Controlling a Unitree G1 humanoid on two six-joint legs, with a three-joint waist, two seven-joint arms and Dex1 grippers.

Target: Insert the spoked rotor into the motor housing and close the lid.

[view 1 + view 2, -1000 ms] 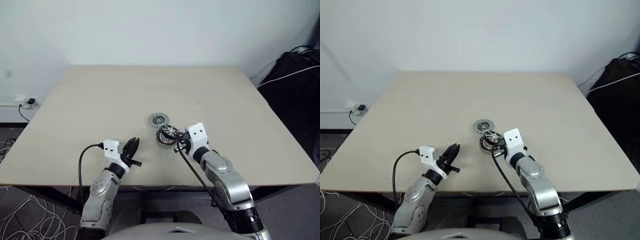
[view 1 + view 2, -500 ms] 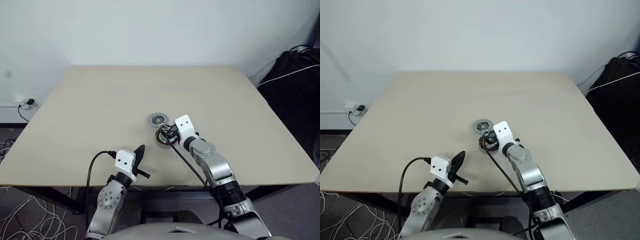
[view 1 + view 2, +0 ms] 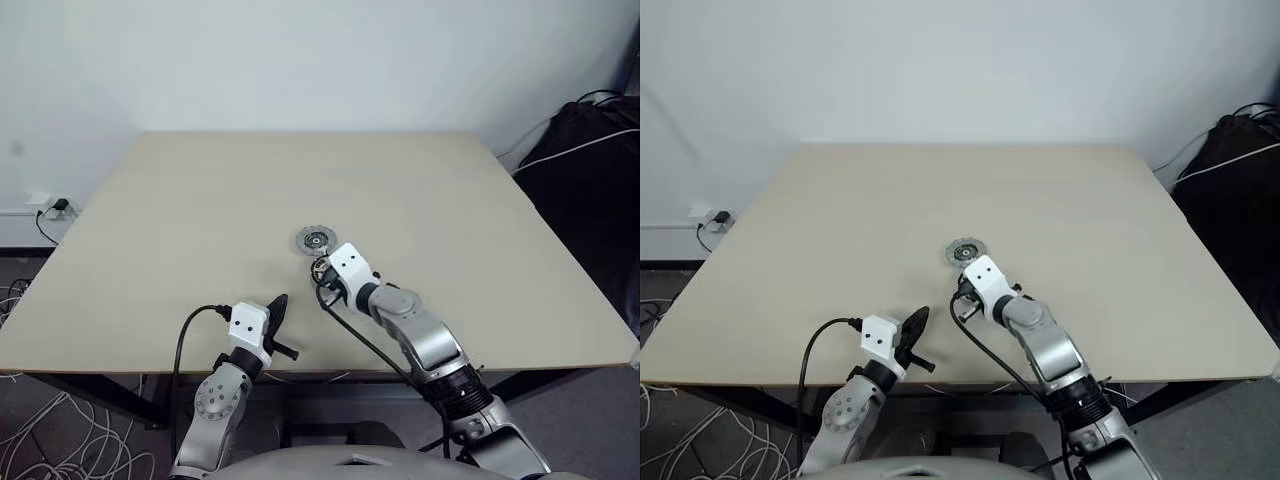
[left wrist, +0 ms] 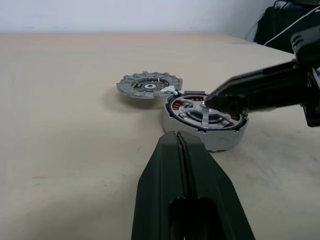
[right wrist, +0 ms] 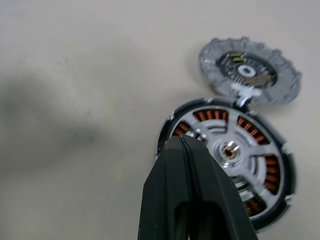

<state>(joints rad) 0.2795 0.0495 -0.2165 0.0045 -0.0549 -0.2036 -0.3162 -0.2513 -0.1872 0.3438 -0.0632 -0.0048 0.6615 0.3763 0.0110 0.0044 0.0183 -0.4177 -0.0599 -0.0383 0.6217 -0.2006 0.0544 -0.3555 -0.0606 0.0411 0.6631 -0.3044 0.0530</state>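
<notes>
Right wrist view: rotor (image 5: 230, 150) seated in housing (image 5: 172, 131).
Right gripper (image 5: 181, 142), pressed together, should press the hub squarely; lid (image 5: 248, 70) lies beside.

Beige square table (image 3: 200, 200), plain white wall (image 3: 300, 60), wall socket (image 3: 50, 203), white cables on floor (image 3: 50, 440), black bag (image 3: 590, 170)

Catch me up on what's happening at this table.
A two-armed robot is assembling a small motor. The spoked rotor already sits inside the motor housing, with copper windings showing between its spokes. The right gripper, shut, is poised at the rotor's hub, either touching it or just above it. The lid lies flat on the table right beside the housing, not yet fitted. The left gripper, also shut and empty, waits near the table's front edge, pointing toward the parts.
</notes>
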